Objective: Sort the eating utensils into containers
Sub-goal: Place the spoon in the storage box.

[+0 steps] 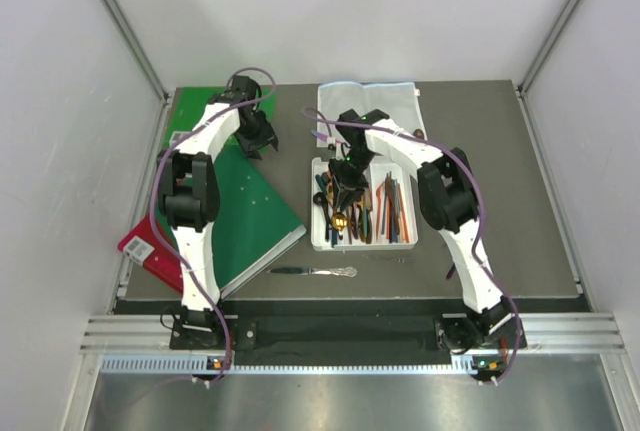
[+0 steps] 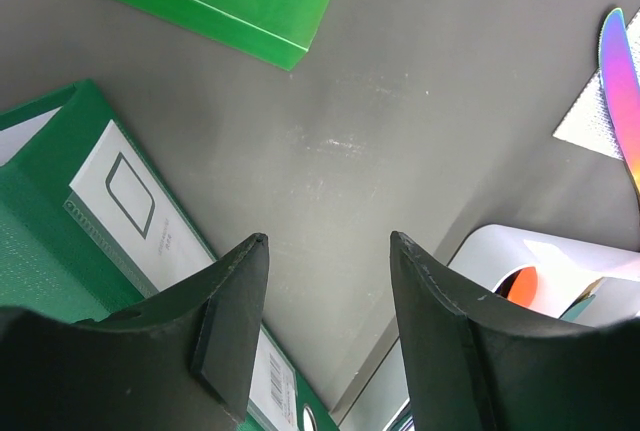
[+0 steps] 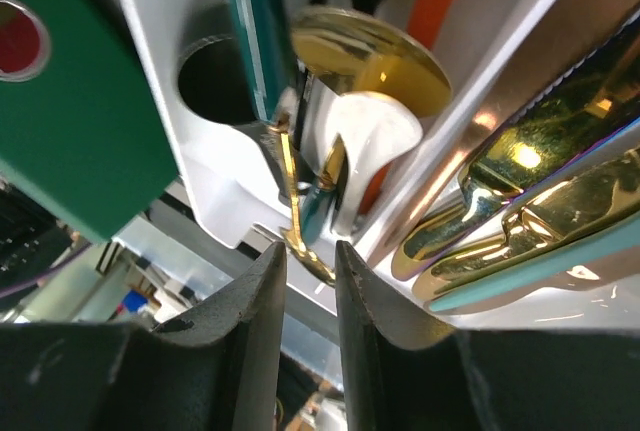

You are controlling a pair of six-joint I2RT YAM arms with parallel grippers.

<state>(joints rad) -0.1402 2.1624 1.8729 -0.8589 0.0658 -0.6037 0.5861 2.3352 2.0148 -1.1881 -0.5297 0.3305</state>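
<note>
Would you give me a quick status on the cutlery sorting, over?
Left gripper open, empty, over the table. Right gripper nearly shut at a gold handle over the tray, grip unclear. Silver knife lies outside the tray. Nothing blocking it.

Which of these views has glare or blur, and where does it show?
Right wrist: hard glare on the round gold metal spoon bowl; the near black fingers look soft. Left wrist: even light, faint sheen on the grey tabletop. Top external: evenly lit, but the white plastic tray's contents are tiny.
</note>
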